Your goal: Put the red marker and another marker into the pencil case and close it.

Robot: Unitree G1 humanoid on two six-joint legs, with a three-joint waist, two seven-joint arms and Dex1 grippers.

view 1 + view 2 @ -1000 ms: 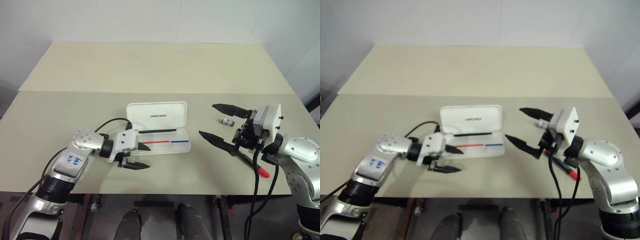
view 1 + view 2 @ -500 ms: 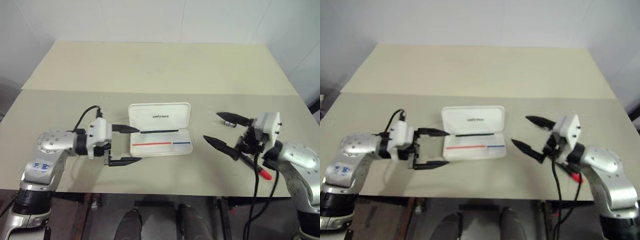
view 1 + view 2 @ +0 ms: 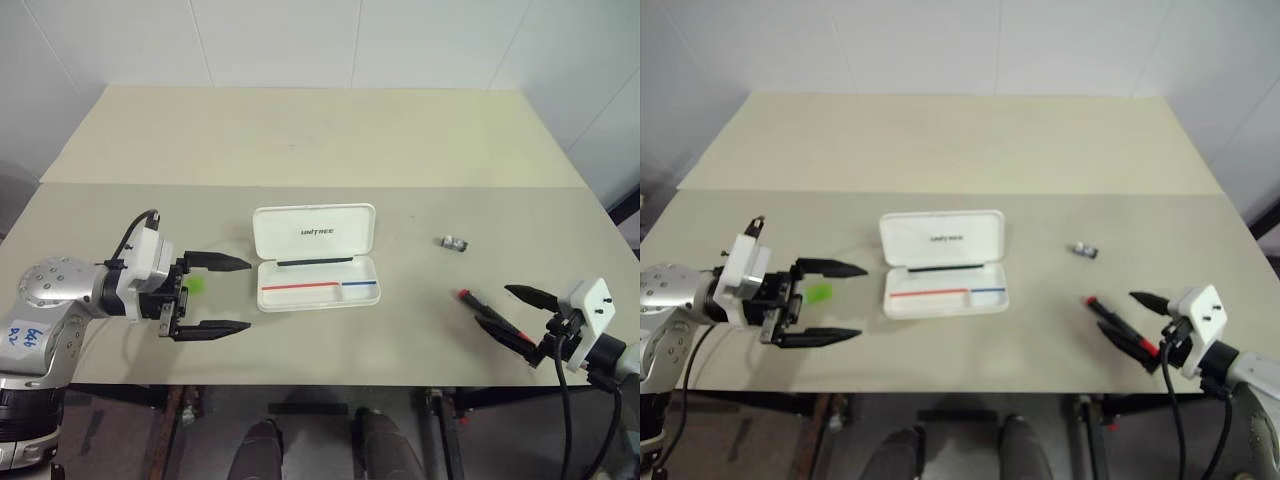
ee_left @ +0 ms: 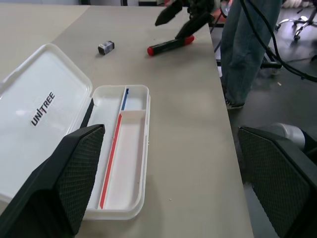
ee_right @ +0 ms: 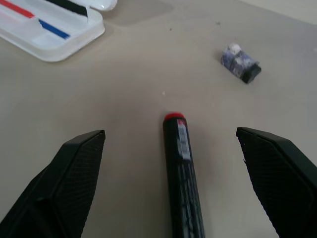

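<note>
Now the right gripper (image 3: 515, 312) gapes wide and empty around the red marker (image 5: 180, 163) on the table (image 3: 300, 130); close carelessly and it could roll away from the open pencil case (image 3: 318, 258).

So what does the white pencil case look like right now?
The pencil case is white hard plastic with rounded corners. It lies open on the table, lid flat behind the tray, with dark UNITREE lettering inside the lid. The tray has compartments with a thin red and blue line. No marker is inside, and no gripper touches it.
</note>
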